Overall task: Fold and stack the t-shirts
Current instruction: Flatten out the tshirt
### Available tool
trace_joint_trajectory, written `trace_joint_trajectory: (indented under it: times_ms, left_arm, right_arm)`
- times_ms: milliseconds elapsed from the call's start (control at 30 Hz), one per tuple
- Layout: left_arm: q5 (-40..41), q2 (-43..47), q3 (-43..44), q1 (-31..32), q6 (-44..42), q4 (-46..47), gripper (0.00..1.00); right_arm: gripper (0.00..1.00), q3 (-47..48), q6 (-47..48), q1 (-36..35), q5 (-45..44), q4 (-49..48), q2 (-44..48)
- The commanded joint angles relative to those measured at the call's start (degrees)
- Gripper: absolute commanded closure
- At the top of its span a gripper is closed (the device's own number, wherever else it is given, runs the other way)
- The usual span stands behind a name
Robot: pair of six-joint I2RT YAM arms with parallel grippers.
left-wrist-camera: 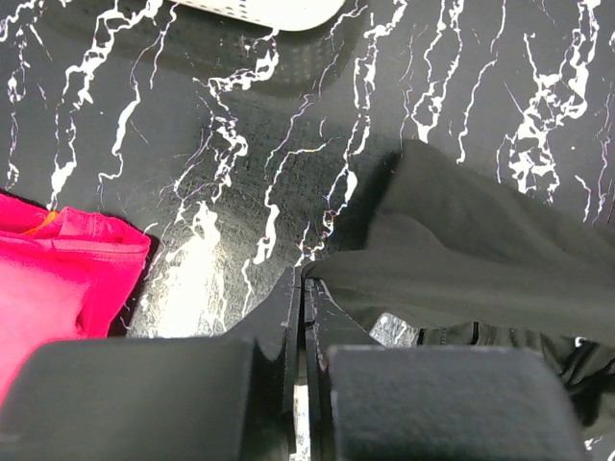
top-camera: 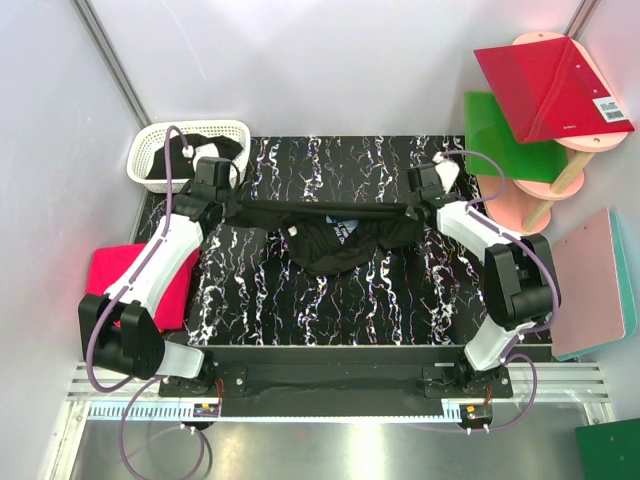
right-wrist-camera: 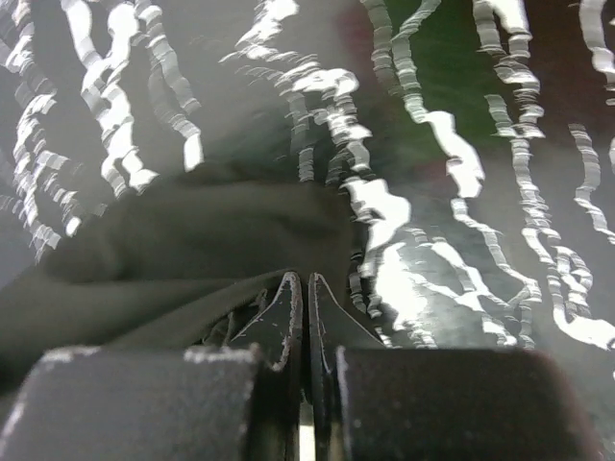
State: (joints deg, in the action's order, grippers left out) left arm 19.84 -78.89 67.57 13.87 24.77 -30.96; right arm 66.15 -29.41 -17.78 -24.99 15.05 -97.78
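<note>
A black t-shirt (top-camera: 335, 245) hangs stretched between my two grippers over the marbled black table (top-camera: 300, 310), its upper edge pulled taut and its middle sagging onto the surface. My left gripper (top-camera: 232, 203) is shut on the shirt's left end. In the left wrist view the jaws (left-wrist-camera: 306, 276) are pressed together, with the black cloth (left-wrist-camera: 461, 259) running off to the right. My right gripper (top-camera: 412, 207) is shut on the right end. In the right wrist view its tips (right-wrist-camera: 306, 279) pinch the cloth (right-wrist-camera: 192, 250), which spreads to the left. A folded hot-pink t-shirt (top-camera: 125, 272) (left-wrist-camera: 58, 279) lies at the table's left edge.
A white lattice basket (top-camera: 160, 150) (left-wrist-camera: 269, 12) holding dark cloth stands at the back left. Stiff red (top-camera: 550, 85) and green (top-camera: 500, 135) boards rest on a pink round stand (top-camera: 550, 185) at the back right. A pink board (top-camera: 600, 285) lies along the right edge.
</note>
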Motion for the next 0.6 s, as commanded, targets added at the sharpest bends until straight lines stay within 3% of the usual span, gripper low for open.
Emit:
trace_joint_trajectory:
  times_ms: [0,133,233,400,433,500,533,567]
  left_arm:
    - [4.7,-0.4,1.7,-2.7,1.2,0.6,1.00]
    - [5.7,0.1,1.8,-4.6,2.0,-0.1,1.00]
    - [6.3,0.8,1.9,-6.0,2.3,-0.3,1.00]
    - [5.9,1.7,2.5,-6.2,2.1,-0.2,1.00]
    - [6.3,1.8,2.4,-6.3,2.0,-0.2,1.00]
    - [6.4,1.8,2.4,-6.5,2.0,-0.3,1.00]
    - [6.5,1.8,2.4,-6.5,1.9,-0.2,1.00]
    - [6.6,1.7,2.3,-6.5,2.0,-0.2,1.00]
  right_arm:
    - [1.00,1.2,-4.3,4.2,-11.3,3.9,2.6]
    - [1.00,2.1,-3.9,4.5,-17.2,4.4,3.8]
    - [0.92,3.4,-3.0,4.5,-19.0,4.3,4.4]
    - [0.82,3.6,1.7,4.4,-10.2,1.0,5.8]
    - [0.61,3.1,2.2,4.3,-8.6,0.3,6.4]
    - [0.45,0.7,3.7,4.4,-4.4,-2.9,8.5]
    - [0.43,0.0,4.0,4.4,-3.7,-3.7,9.3]
    - [0.27,-1.2,3.8,4.4,-2.8,-4.4,10.5]
